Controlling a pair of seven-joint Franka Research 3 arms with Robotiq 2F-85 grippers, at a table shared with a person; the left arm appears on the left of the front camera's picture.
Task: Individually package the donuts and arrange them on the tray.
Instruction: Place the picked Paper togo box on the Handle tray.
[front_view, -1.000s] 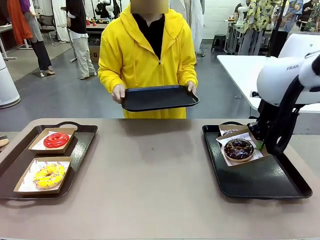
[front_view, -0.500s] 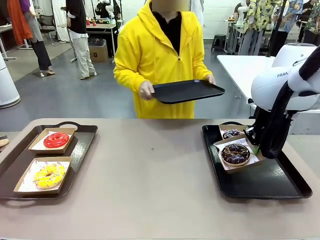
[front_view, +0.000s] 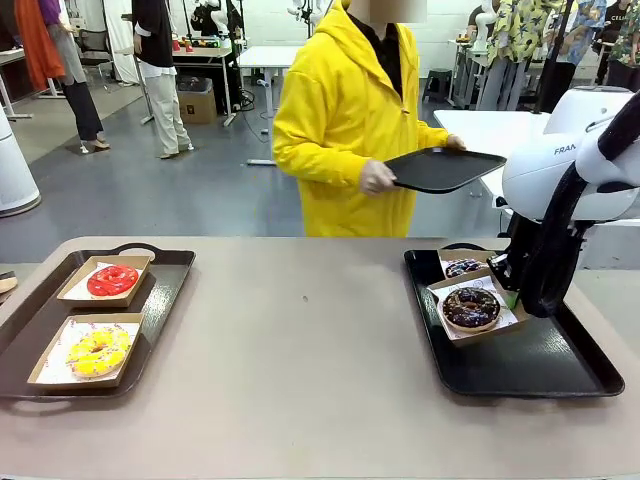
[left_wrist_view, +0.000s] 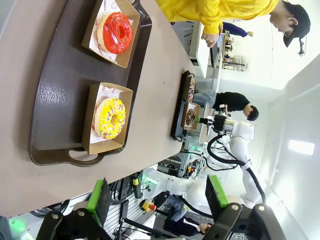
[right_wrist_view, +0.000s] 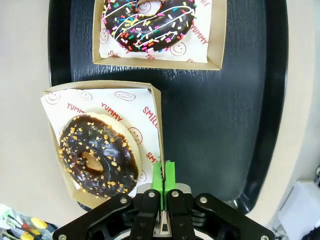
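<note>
The move ahead turns on how the chocolate donut's box (right_wrist_view: 102, 150) sits against the right gripper (right_wrist_view: 163, 172): in the right wrist view the green pads are pressed together on the box's right-hand wall, low in the frame, so the box and its donut (right_wrist_view: 97, 161) lie entirely to the left of the pinch, held by one edge only. The front view puts that box (front_view: 476, 312) at right centre, over the near-left part of the black tray (front_view: 520, 360), its left corner close to the tray's rim and the whole box looking tipped up on its gripped side; whether the low corner still rests on the tray cannot be told. The box is roughly square, with no real long axis, and the ring donut points nowhere in particular, so only the box's skew matters: its edges sit at a slight angle to the tray's. The purple-swirled donut (right_wrist_view: 147, 22) lies in its own box just beyond, at the top of the wrist view, near but apart from the held one. The left gripper (left_wrist_view: 157, 197) hangs wide open with nothing between its pads, well back from the brown tray (front_view: 165, 290) at the left of the front view, where the red donut (front_view: 112, 280) and yellow donut (front_view: 97, 351) sit boxed, one behind the other. The right arm is clearly the nearer, and likely needs to draw the box rightward to square it on the tray.
</note>
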